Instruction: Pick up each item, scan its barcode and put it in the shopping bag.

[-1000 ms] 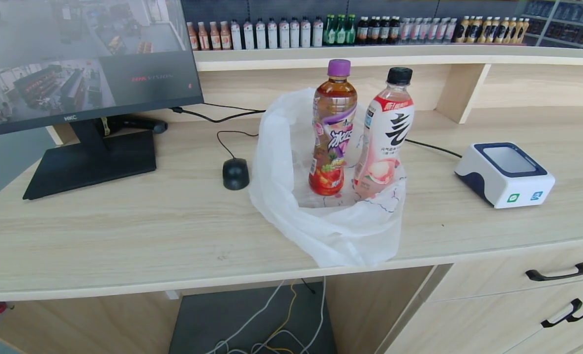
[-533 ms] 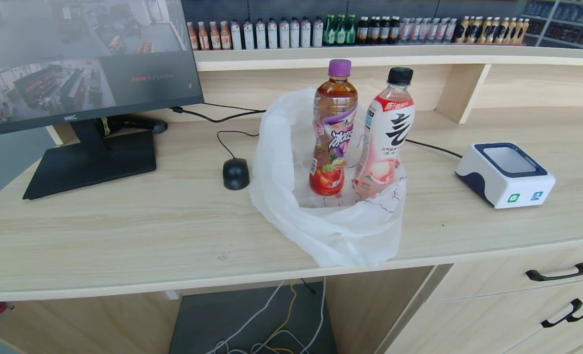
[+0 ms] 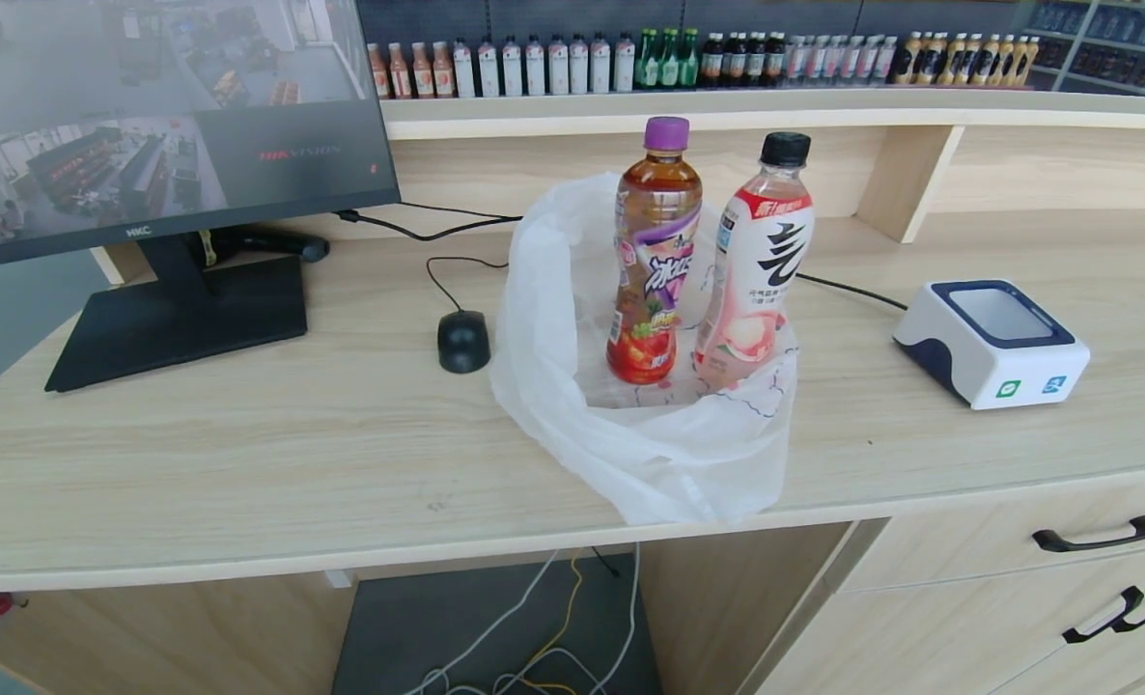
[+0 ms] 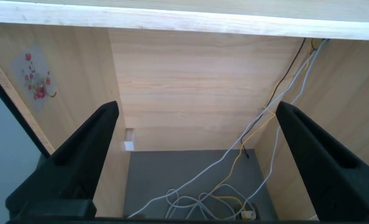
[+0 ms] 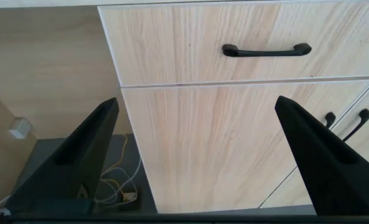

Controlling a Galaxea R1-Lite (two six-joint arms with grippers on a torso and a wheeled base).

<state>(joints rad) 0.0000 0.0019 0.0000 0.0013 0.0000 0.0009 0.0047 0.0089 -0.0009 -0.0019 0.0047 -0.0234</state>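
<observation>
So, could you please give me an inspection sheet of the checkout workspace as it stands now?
Surface: light wooden counter.
Job's things: purple-capped bottle and black-capped bottle stand upright, side by side, in the white bag; the scanner sits to the robot's right of the bag.
Clutter: mouse and monitor to the left of the bag.
Grippers: left gripper open, below counter level, facing the kneehole; right gripper open, facing the drawers.
Cables: mouse cable and scanner cable on the counter; loose wires on the floor underneath.
Surroundings: row of bottles on the rear shelf.
</observation>
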